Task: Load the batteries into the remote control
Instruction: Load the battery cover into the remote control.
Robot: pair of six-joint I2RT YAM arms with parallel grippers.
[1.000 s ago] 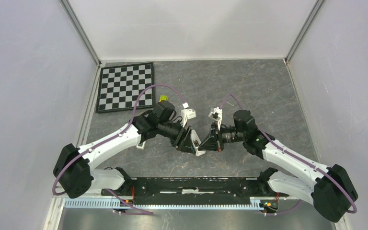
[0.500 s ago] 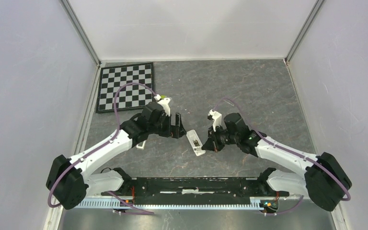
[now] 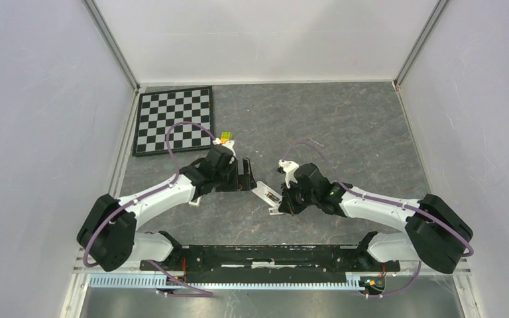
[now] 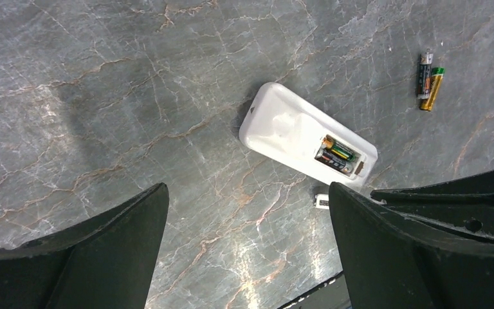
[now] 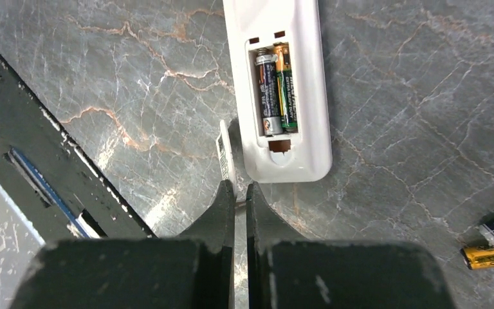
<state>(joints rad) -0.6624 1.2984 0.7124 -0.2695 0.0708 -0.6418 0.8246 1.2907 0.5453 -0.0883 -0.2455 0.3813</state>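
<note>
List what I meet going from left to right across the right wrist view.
Black bar → white remote, its battery bay open → two loose batteries. The thin white piece beside the remote overlaps it, so it is left out.

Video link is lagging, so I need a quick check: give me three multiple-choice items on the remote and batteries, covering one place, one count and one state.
1. Where do the two loose batteries lie?
A. on the table, apart from the remote control
B. on the checkerboard
C. between the left fingers

2. How many seated batteries are in the remote control's open bay?
A. none
B. two
C. four

3. How does the left gripper stand?
A. shut on a battery
B. shut on nothing
C. open

Answers:
1 A, bare stone shows between them and the remote control.
2 B, two lie side by side in the bay.
3 C, its fingers stand wide apart with nothing between them.
</note>
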